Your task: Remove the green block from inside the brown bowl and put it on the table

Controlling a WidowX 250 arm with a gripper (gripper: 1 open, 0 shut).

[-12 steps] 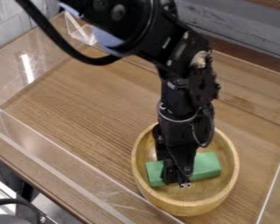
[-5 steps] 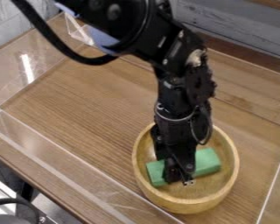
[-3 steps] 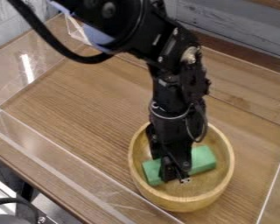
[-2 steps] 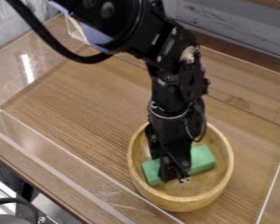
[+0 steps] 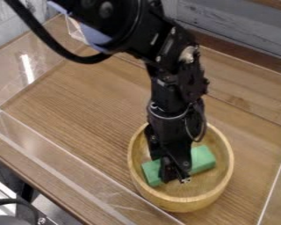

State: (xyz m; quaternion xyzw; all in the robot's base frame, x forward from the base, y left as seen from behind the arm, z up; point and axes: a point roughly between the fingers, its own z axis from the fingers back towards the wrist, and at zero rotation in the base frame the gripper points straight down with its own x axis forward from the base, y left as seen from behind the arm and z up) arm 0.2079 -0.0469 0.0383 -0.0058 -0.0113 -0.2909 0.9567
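Note:
The green block (image 5: 203, 158) is inside the brown bowl (image 5: 220, 190), which stands on the table (image 5: 96, 105) near its front right corner. My gripper (image 5: 170, 172) reaches straight down into the bowl and is shut on the middle of the green block. The block's left end and right end stick out on either side of the fingers. It appears slightly raised and tilted, though I cannot tell whether it still touches the bowl's floor. The black arm (image 5: 172, 79) hides the back of the bowl.
Clear acrylic walls (image 5: 49, 145) run along the table's front and right edges, close beside the bowl. Bare wood-grain tabletop stretches to the left and behind the bowl.
The arm has shifted a little to the left and up, and the green block has moved with it inside the bowl. The grip has stayed shut.

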